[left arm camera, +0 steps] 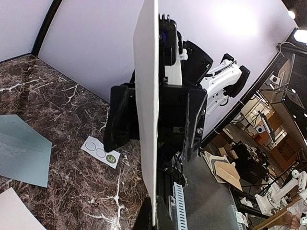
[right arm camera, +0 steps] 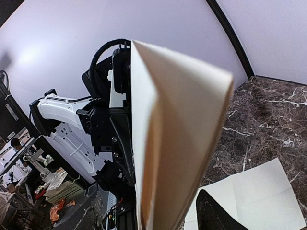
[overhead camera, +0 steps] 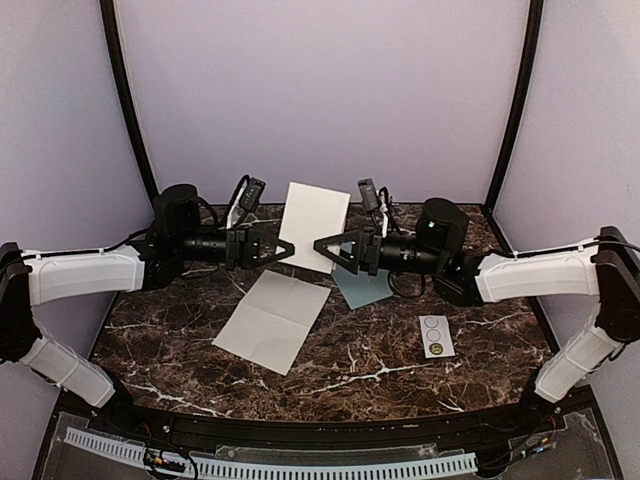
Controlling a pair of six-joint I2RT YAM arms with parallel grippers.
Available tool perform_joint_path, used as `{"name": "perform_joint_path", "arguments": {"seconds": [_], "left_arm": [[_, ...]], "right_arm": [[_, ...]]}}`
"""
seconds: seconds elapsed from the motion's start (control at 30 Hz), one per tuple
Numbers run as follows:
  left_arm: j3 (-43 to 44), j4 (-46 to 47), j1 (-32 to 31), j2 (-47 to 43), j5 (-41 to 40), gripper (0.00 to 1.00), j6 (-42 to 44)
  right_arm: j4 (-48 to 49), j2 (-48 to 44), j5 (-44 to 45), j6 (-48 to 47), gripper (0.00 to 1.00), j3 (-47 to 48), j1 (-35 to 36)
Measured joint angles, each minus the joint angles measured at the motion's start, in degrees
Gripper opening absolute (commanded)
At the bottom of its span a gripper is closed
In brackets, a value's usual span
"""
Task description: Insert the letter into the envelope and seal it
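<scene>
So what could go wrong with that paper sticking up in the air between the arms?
1. Only the left gripper is pinching the upright sheet. The right gripper looks open, so the paper might flop over or slip out.
2. The envelope lies partly under the right gripper, so a low move there might shove or crumple it.

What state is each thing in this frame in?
raised sheet: upright, folded, off the table
left gripper: shut on the raised sheet
right gripper: open, beside that sheet
flat sheet: unfolded, creased, on the table
envelope: lying flat, partly under the right gripper
sticker strip: lying flat
</scene>
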Motion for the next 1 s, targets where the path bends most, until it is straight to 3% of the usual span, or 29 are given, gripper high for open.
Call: {"name": "perform_joint_path", "arguments": {"seconds": [0.07, 0.1, 0.27, 0.5, 0.53, 0.63, 0.7, 0.83, 1.0], "left_arm": [[0.1, -0.3, -0.5, 0.5, 0.6, 0.00, 0.2], [0.2, -0.6, -1.0, 0.8, 1.0, 0.00, 0.5], [0.9, -2.5, -2.3, 1.6, 1.8, 0.00, 1.6], [1.1, -3.2, -2.5, 2.0, 2.0, 0.00, 2.2], [1.1, -3.2, -2.5, 2.0, 2.0, 0.00, 2.2], [1.2, -3.5, -2.6, 2.0, 1.6, 0.00, 2.3], [1.2, -3.4, -2.6, 2.0, 0.7, 0.00, 2.3], [-0.2, -0.4, -2.8, 1.5, -4.1, 0.00, 0.5], [-6.4, 11.0, -4.0, 0.4, -12.3, 0.00, -5.9]], "right_arm": [[-0.1, -0.1, 0.1, -0.2, 0.62, 0.8, -0.7], [-0.1, -0.1, 0.2, -0.2, 0.56, 1.3, -1.0], [0.1, -0.2, 0.2, -0.6, 0.00, 3.5, -1.9], [1.2, -0.3, -0.1, -0.7, 0.00, 3.8, -2.3], [1.5, -0.3, -0.1, -0.6, 0.04, 3.6, -2.3], [2.0, -1.0, 0.0, 0.0, 0.63, 2.3, -2.6], [2.1, -2.0, 0.2, 0.3, 0.80, 1.2, -3.4], [2.9, -4.0, 0.4, 0.5, 0.92, -1.0, -4.6], [3.1, -6.2, 0.5, 1.5, 0.95, -4.8, -5.2]]}}
